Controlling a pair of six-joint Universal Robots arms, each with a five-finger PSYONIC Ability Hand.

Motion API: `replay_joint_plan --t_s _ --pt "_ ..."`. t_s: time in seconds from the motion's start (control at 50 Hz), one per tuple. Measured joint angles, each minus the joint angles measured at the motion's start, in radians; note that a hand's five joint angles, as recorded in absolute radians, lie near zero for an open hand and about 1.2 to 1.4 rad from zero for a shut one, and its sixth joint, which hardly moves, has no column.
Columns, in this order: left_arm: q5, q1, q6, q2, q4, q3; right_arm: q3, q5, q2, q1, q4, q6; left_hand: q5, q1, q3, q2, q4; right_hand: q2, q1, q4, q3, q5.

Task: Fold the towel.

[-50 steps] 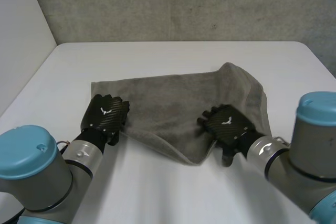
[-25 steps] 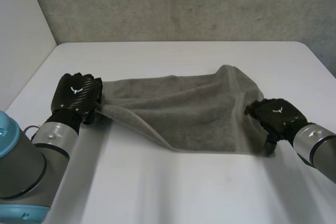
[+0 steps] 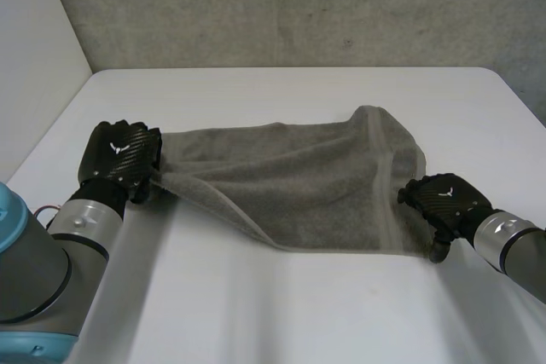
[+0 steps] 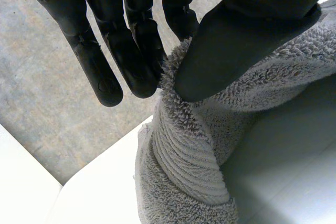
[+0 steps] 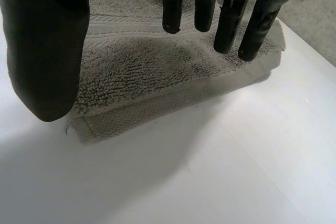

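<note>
You have two black hands with a carbon-weave sheen, the left hand (image 3: 122,153) and the right hand (image 3: 444,198), each marked with a small white emblem on its back, set on silver-grey wrists ringed in black, the stout grey left arm (image 3: 34,279) edged in light blue, the right arm (image 3: 516,249) the same

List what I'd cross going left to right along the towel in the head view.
left hand → towel → right hand
</note>
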Motion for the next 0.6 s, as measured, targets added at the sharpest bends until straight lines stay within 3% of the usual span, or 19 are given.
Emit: replay_joint_plan --t_s 0.6 --pt "0.001 -0.002 0.0 0.0 0.0 -0.007 -0.041 0.003 0.059 0.013 -0.134 0.08 0.0 0.0 0.0 0.0 0.0 0.23 0.226 0.228 0.227 0.208"
